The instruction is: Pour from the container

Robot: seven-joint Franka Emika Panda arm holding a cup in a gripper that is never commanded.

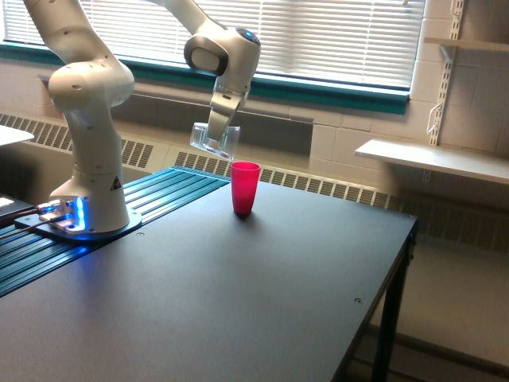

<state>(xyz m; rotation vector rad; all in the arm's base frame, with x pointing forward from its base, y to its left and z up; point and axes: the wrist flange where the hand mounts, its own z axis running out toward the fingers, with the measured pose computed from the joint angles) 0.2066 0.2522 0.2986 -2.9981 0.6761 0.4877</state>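
Exterior view, read from its left: the white arm's base (83, 215) stands on a ribbed teal-black platform (151, 203) at the tabletop's far left edge, with a blue light glowing low on its foot. From that base the arm rises out of the top of the picture and comes back down with its wrist (223, 56) in front of the window blinds (318, 32).

Below the wrist hangs the gripper (215, 137), and its jaws are clamped on the container (211, 140), a small clear cup. The container is held in the air, above the far edge of the tabletop, tilted over with its mouth turned down and toward the exterior view's right. I cannot tell whether anything is inside it; it looks see-through from wall to wall at this size.

Just right of the container and lower stands the pink cup (244, 188), upright on the tabletop (238, 302) near its far edge, close to the left end of that edge. The container's lower rim is up and to the left of the pink cup's mouth, close to it but not touching and not directly over it.

The dark tabletop runs on to the right; its right edge falls away over a black leg (390, 318). Beyond it, on the wall, a pale shelf (429, 159) sits on brackets, with another shelf higher up in the corner.
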